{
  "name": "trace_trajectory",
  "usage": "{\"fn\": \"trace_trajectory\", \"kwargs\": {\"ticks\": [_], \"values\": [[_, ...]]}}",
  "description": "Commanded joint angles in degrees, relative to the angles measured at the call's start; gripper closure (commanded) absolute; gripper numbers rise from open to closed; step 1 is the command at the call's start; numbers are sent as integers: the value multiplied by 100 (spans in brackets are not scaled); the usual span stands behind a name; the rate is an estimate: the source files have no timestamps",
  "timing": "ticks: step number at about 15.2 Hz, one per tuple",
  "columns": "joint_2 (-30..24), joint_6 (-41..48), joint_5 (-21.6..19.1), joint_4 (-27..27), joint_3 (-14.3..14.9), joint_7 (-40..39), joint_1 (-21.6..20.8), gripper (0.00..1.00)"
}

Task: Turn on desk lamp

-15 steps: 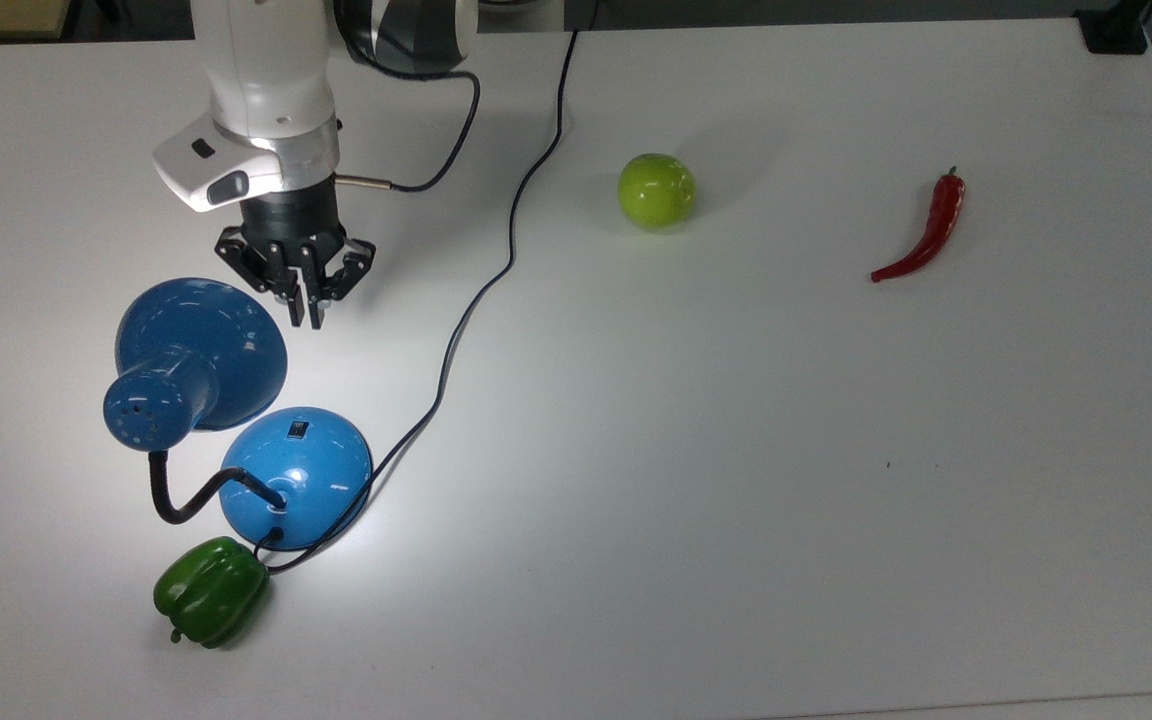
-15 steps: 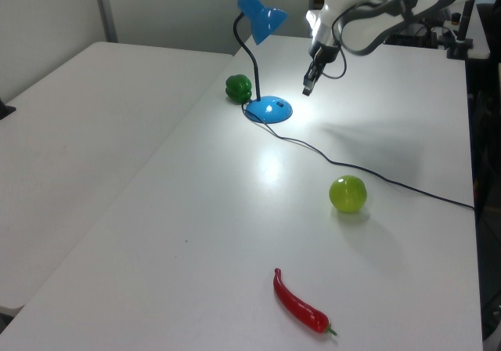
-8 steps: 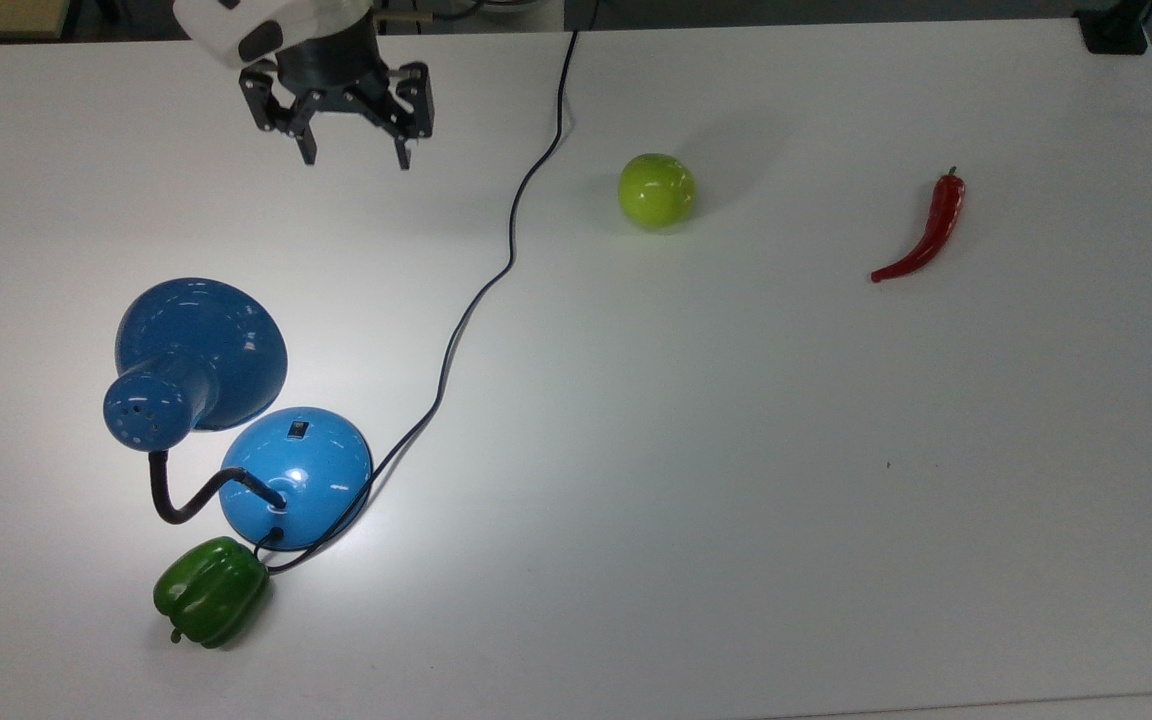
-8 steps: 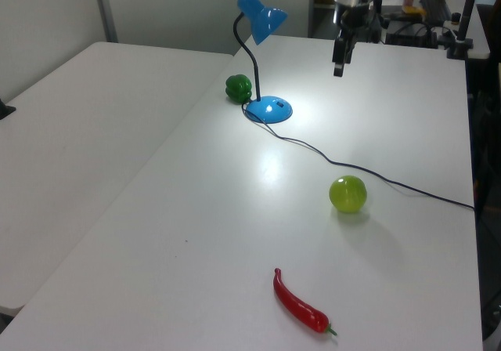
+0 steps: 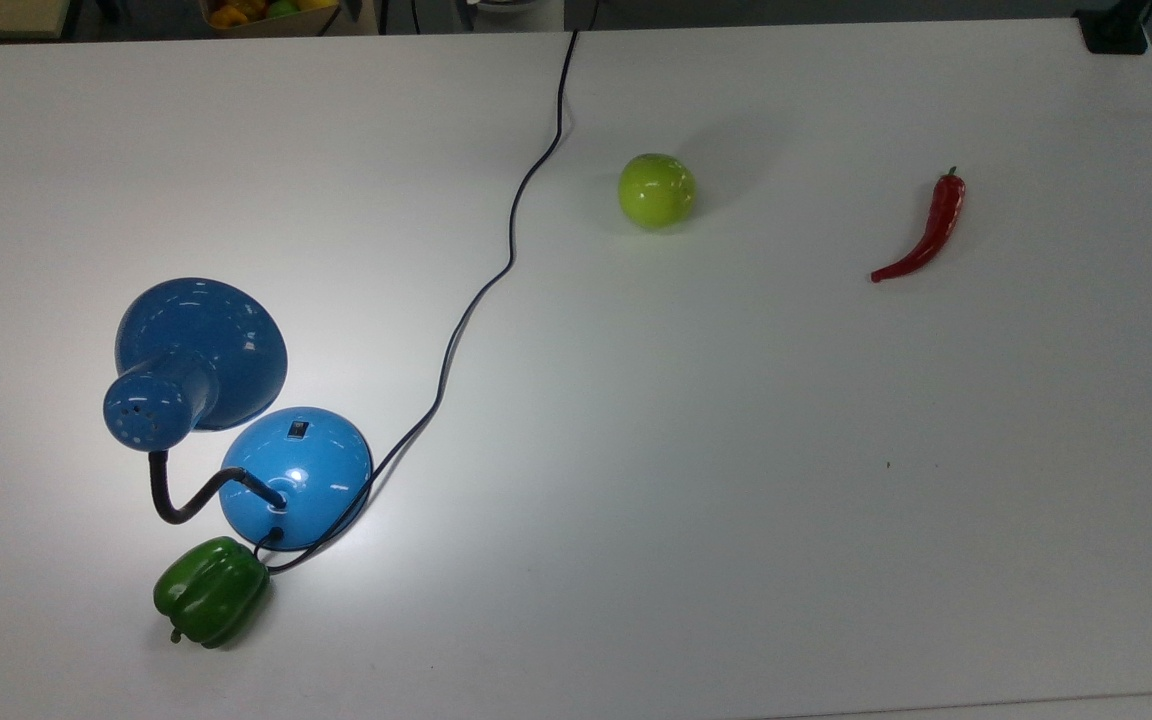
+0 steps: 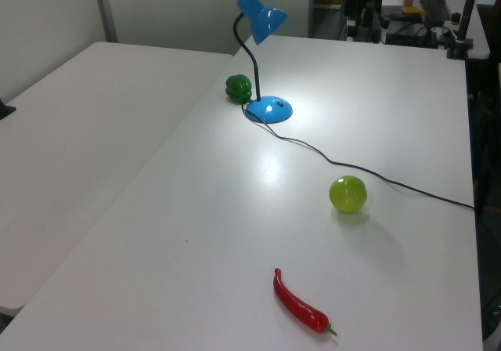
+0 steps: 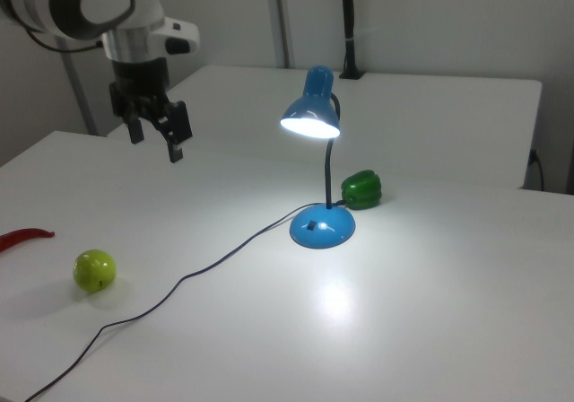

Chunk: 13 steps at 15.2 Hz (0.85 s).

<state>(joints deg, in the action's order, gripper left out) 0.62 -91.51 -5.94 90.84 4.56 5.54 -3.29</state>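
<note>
In the right view, going from its left, a red chilli (image 7: 25, 237) and a green apple (image 7: 94, 270) lie on the white bench (image 7: 430, 330), and above them the gripper (image 7: 153, 136) hangs in the air with its jaws spread wide, holding nothing. Further to the right view's right stands the desk lamp (image 7: 321, 225), lit, its shade throwing a bright pool on the bench beside its round base. Its thin black cord (image 7: 170, 290) trails back past the apple, and a green bell pepper (image 7: 360, 189) sits just behind the base, well apart from the gripper.
</note>
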Motion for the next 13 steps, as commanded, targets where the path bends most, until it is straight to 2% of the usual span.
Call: {"fn": "trace_trajectory", "kwargs": {"ticks": [1,3,6,8,13], "values": [[61,107,-91,-216,-280,238,-22,0],[70,46,-30,-207,-342,-156,-22,0],[70,-577,136,-93,-333,-842,-136,0],[79,-710,286,-93,-316,-888,-136,0],[96,-710,296,-84,-324,-861,-145,0]]}}
